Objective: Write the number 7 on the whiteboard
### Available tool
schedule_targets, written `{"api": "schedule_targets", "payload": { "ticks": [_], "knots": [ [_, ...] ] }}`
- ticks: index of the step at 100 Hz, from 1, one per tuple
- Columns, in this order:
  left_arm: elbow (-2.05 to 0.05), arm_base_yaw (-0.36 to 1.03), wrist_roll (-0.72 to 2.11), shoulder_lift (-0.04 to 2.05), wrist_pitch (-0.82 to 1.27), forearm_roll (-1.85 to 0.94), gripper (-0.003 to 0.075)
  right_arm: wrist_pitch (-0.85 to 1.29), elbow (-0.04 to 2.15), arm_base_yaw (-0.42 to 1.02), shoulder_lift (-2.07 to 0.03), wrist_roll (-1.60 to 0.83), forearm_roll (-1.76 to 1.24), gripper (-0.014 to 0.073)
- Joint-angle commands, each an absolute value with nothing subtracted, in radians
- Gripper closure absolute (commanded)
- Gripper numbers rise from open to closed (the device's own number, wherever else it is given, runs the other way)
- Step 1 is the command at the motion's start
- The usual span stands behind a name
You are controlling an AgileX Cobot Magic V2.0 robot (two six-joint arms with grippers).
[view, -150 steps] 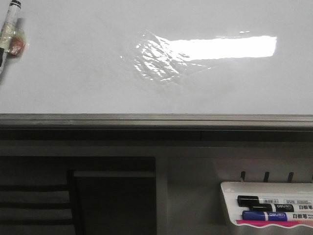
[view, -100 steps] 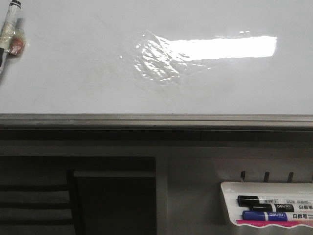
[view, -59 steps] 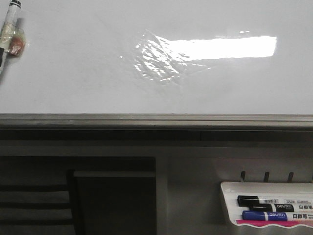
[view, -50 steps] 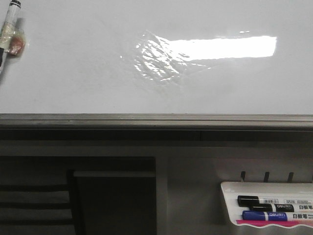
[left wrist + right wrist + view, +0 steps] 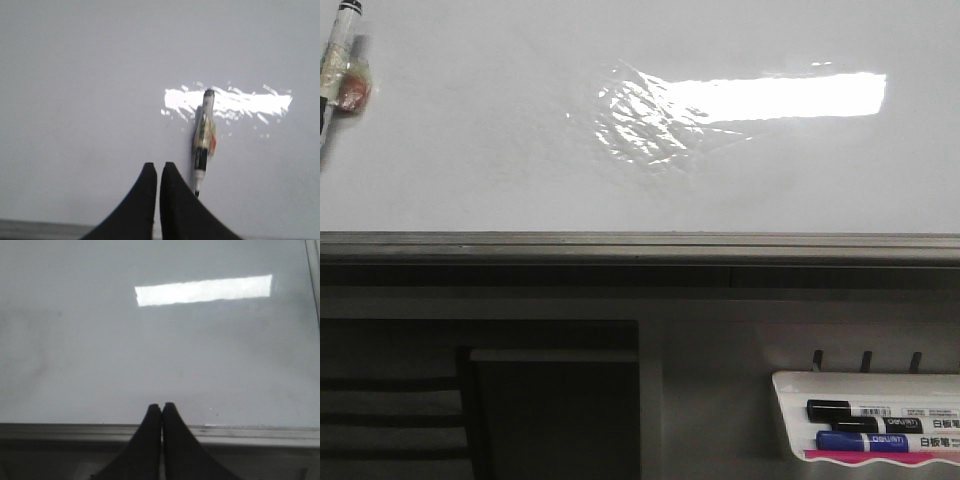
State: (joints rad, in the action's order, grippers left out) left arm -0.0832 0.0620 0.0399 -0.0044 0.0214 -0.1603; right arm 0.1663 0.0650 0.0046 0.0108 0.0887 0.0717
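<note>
The whiteboard (image 5: 500, 150) fills the upper half of the front view, glossy white with a wrinkled glare patch (image 5: 650, 120) and a grey bottom rail (image 5: 640, 245). No number 7 shows on it in any view. A marker (image 5: 338, 60) with a black cap hangs on the board at its far left; it also shows in the left wrist view (image 5: 204, 137). My left gripper (image 5: 157, 167) is shut and empty, just beside the marker's tip. My right gripper (image 5: 161, 407) is shut and empty, in front of the board's bottom rail (image 5: 250, 432). Neither gripper shows in the front view.
A small white marker tray (image 5: 790, 400) hangs below the rail at the lower right, holding a black marker (image 5: 860, 410) and a blue marker (image 5: 865, 440). A dark recess (image 5: 550, 400) lies below the rail at the lower left.
</note>
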Motion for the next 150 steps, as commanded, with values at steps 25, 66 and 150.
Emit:
{"api": "schedule_targets", "payload": {
  "ticks": [25, 66, 150],
  "knots": [
    [-0.423, 0.058, 0.047, 0.185, 0.207, -0.14, 0.0741, 0.276, 0.376, 0.002, -0.225, 0.088, 0.068, 0.0664],
    [-0.586, 0.058, 0.048, 0.441, 0.327, -0.093, 0.0741, 0.38, 0.533, 0.002, -0.52, 0.084, 0.075, 0.0665],
    [-0.586, 0.058, 0.048, 0.457, 0.325, -0.078, 0.0692, 0.374, 0.533, 0.002, -0.538, 0.084, 0.086, 0.0526]
  ]
}}
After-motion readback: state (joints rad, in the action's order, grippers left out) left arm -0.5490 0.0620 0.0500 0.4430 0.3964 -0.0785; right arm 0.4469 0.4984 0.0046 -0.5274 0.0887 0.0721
